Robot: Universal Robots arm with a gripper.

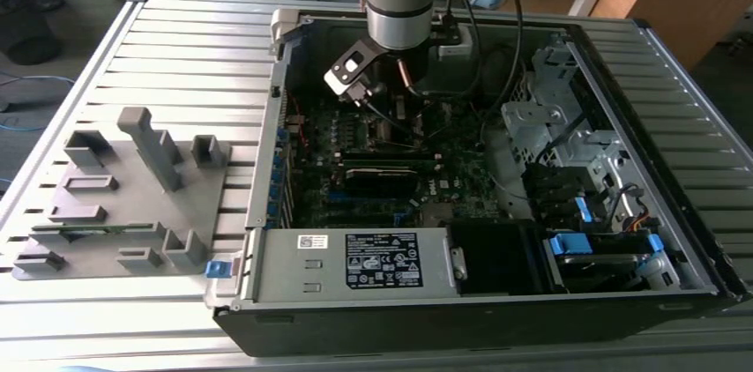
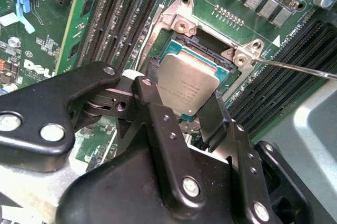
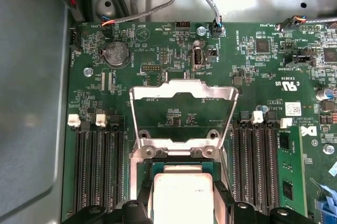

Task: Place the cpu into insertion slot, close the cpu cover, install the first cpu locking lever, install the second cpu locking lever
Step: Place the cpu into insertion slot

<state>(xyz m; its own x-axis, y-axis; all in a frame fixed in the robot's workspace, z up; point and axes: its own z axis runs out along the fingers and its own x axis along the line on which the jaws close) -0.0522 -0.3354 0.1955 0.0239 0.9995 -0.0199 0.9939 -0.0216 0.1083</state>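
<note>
The cpu (image 2: pixel 187 84), a small square chip with a dull silver top, sits between my gripper's (image 2: pixel 179 100) black fingers (image 2: pixel 152 103). The gripper is shut on its edges. It hangs slightly tilted just above the insertion slot (image 2: pixel 197 39), whose dark bed and silver rim show past the chip's far side. In the first wrist view the cpu (image 3: pixel 181 195) is low over the insertion slot (image 3: pixel 158 170). The cpu cover (image 3: pixel 181 91) stands swung open behind it, hinged at the socket's far edge. A thin locking lever (image 2: pixel 300 69) juts out beside the socket. In the exterior view the gripper (image 1: pixel 394 106) reaches down into the open computer case.
Black memory slots (image 3: pixel 97 174) flank the socket on both sides. Cables (image 3: pixel 208 3) run along the case wall behind the board. A power supply (image 1: pixel 353 262) and drive cage (image 1: pixel 553 125) crowd the case. A grey fixture (image 1: pixel 118 196) lies on the slatted table at the exterior view's left.
</note>
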